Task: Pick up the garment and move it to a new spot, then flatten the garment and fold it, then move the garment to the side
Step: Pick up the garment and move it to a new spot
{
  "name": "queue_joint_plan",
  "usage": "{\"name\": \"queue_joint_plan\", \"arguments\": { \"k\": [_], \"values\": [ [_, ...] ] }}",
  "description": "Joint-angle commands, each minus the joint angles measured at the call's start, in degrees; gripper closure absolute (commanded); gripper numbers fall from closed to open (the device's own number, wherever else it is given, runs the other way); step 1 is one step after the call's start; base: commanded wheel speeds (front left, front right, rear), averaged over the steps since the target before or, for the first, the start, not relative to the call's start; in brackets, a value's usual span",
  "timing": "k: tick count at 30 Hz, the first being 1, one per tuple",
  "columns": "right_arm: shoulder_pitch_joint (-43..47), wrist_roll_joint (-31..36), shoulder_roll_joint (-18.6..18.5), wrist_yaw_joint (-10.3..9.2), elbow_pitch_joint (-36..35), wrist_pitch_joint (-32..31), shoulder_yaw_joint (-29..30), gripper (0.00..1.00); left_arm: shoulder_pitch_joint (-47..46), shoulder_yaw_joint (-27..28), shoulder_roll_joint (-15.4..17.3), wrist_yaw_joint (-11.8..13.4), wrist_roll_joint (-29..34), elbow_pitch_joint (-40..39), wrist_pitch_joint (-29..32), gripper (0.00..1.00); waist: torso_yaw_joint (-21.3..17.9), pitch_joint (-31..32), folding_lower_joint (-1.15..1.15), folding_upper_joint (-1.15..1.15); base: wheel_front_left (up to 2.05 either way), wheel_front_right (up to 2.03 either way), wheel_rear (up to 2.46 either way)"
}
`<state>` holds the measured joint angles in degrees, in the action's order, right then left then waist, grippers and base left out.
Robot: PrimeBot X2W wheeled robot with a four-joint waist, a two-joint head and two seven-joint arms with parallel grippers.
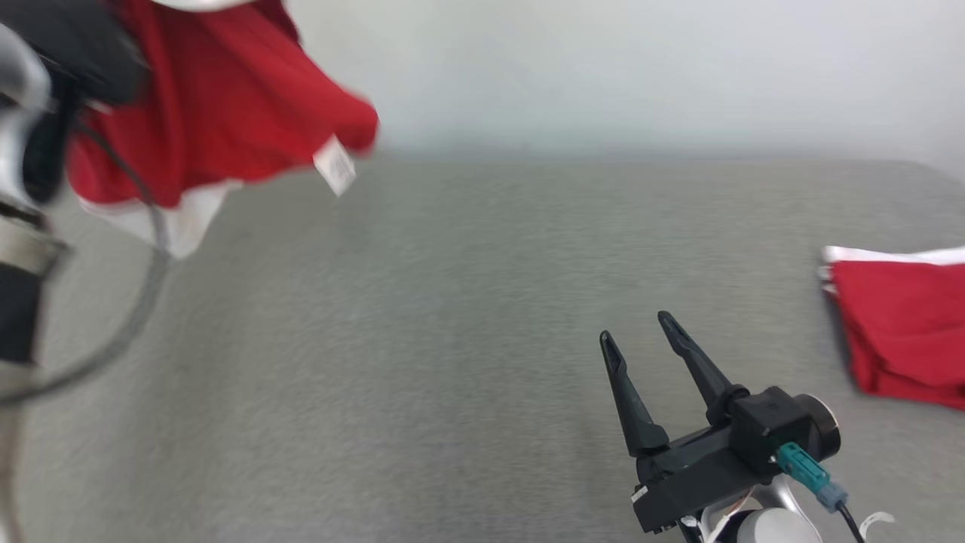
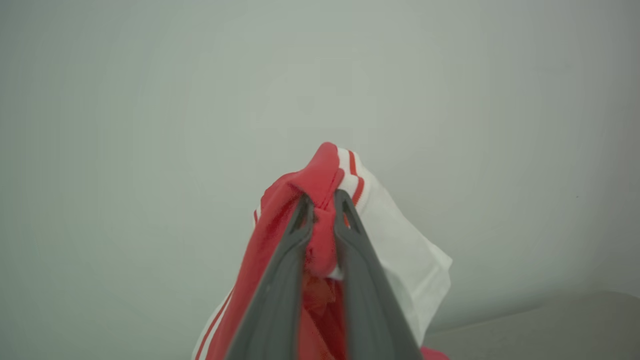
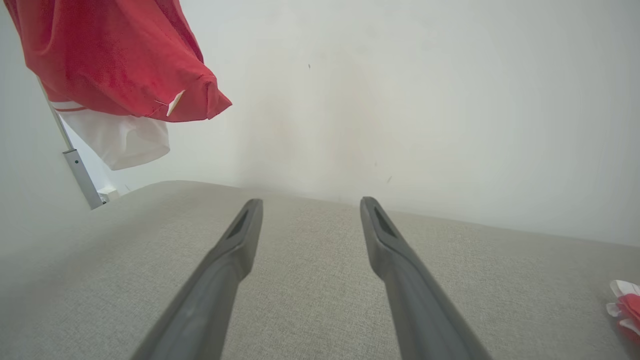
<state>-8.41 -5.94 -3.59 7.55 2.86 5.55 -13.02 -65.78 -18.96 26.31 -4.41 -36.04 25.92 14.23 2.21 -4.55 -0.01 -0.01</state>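
A red garment (image 1: pixel 219 113) with white trim and a small white label hangs in the air at the upper left, clear of the grey surface. In the left wrist view my left gripper (image 2: pixel 324 200) is shut on a bunched red and white striped edge of the garment (image 2: pixel 320 180), which droops down past the fingers. The garment (image 3: pixel 115 65) also hangs at the upper left of the right wrist view. My right gripper (image 1: pixel 641 328) stands open low over the grey surface at the lower right, with nothing between its fingers (image 3: pixel 240 240).
A folded red and white garment (image 1: pixel 901 324) lies at the right edge of the grey fabric surface (image 1: pixel 452 339). A pale wall stands behind. A metal post (image 3: pixel 75 165) rises at the far left of the right wrist view.
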Motion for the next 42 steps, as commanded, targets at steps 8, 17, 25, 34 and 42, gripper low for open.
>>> {"name": "queue_joint_plan", "arguments": {
  "k": [8,17,25,34,42],
  "values": [
    [0.84,1.01,0.44,-0.13,-0.85,-0.25,1.39,0.00,10.29,-2.44,-4.66,6.30,-0.91,-16.42,1.61,1.00,-13.83,0.02,0.01,0.01,0.00,0.00,0.00],
    [1.06,1.30,0.65,-0.13,-0.88,0.91,2.76,0.00,19.96,-5.89,-8.79,9.66,-0.53,-24.05,-1.04,1.00,-20.32,-3.93,0.01,0.01,0.00,0.00,0.00],
    [0.58,0.68,0.72,-0.13,-0.45,1.35,2.46,0.00,30.66,-8.43,-8.89,9.43,0.39,-15.08,-6.65,1.00,-22.48,-6.07,0.01,0.01,0.00,0.00,0.00],
    [0.03,1.01,0.72,-0.13,0.62,1.02,2.47,0.00,38.27,-10.87,-13.63,4.98,-1.78,-0.89,-15.44,0.00,-19.17,-5.02,0.01,0.01,0.00,0.00,0.00],
    [2.08,1.55,0.14,-0.13,0.95,0.81,5.20,0.00,44.88,-7.21,-14.35,2.91,-3.40,-4.10,-27.84,0.00,-13.96,-1.32,0.01,0.01,0.00,0.00,0.00]
  ]
}}
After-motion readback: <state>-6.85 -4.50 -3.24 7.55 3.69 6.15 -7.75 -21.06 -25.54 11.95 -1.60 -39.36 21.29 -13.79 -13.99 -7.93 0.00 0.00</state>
